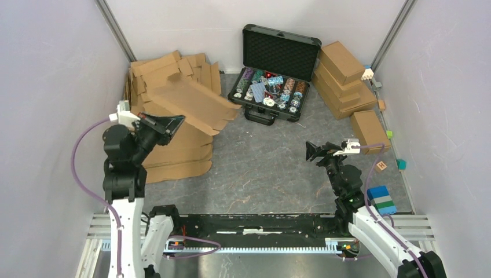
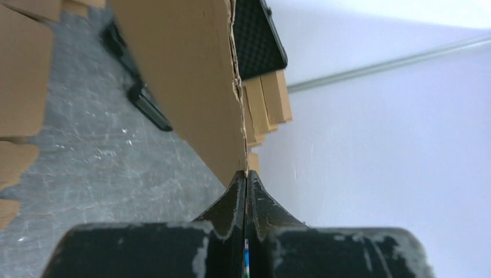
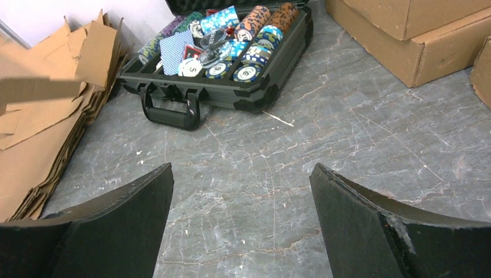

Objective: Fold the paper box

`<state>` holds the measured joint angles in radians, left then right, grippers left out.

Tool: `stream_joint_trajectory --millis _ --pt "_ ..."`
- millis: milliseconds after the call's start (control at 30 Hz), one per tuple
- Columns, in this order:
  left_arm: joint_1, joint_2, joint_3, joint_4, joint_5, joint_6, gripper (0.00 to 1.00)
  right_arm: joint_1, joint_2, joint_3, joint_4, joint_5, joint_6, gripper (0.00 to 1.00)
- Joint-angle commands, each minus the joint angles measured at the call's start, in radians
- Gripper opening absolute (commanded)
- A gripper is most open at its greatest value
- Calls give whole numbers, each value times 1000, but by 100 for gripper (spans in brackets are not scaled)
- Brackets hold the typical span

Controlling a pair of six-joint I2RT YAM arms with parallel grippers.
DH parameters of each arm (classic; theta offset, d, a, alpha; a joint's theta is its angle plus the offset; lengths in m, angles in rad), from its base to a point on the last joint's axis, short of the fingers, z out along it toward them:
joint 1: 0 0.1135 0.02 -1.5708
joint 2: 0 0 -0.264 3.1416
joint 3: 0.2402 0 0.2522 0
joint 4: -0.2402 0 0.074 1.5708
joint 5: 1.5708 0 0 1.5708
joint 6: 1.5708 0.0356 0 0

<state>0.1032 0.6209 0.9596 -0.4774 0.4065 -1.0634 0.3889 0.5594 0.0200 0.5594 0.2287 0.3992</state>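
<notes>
Currently, your left claw [image 1: 172,123] is clamped shut on the near edge of one cardboard blank [image 1: 194,103]. It holds the blank raised and tilted above the stack [image 1: 173,159] of flat blanks at the left of the tabletop [image 1: 260,174]. The blank reaches away from that claw, and its long axis seems to slant from the left wall toward the open chip case [image 1: 272,87], free end pointing at the case. In the left wrist view the sheet stands edge-on between the closed jaws. Your right claw [image 1: 313,152] hangs wide open and empty over bare tabletop, well apart from the blank, which lies to its left. The left arm is far nearer, so the blank likely needs carrying toward the middle before both claws can fold it.
</notes>
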Motion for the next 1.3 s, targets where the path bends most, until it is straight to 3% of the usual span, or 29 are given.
stream_joint_trajectory --millis 0,100,233,367,533,733,833,933,1067,1267 --pt "-9 112 28 109 286 6 2 2 24 -36 16 -14 -1 93" --pt "-66 160 49 116 319 2 2 2 36 -27 8 -19 -3 93" --pt "-273 208 26 269 374 -16 2 1 24 -34 8 -11 -3 93" --pt "-387 283 -9 189 440 102 2 2 12 -29 -16 5 -10 93" --pt "-412 293 -209 151 201 177 2 3 3 -5 -45 19 -16 93" --pt "-485 403 -232 21 -34 331 2 1 63 31 -62 -89 -36 95" --pt "-525 487 -226 22 -49 369 2 2 173 136 -215 -190 -45 94" --pt "-538 511 -228 41 -54 390 3 2 271 224 -334 -261 -75 88" --pt "-538 479 -253 62 -94 409 18 2 344 255 -354 -297 -81 83" --pt "-536 436 -365 237 -24 338 46 2 383 270 -449 -193 -103 82"
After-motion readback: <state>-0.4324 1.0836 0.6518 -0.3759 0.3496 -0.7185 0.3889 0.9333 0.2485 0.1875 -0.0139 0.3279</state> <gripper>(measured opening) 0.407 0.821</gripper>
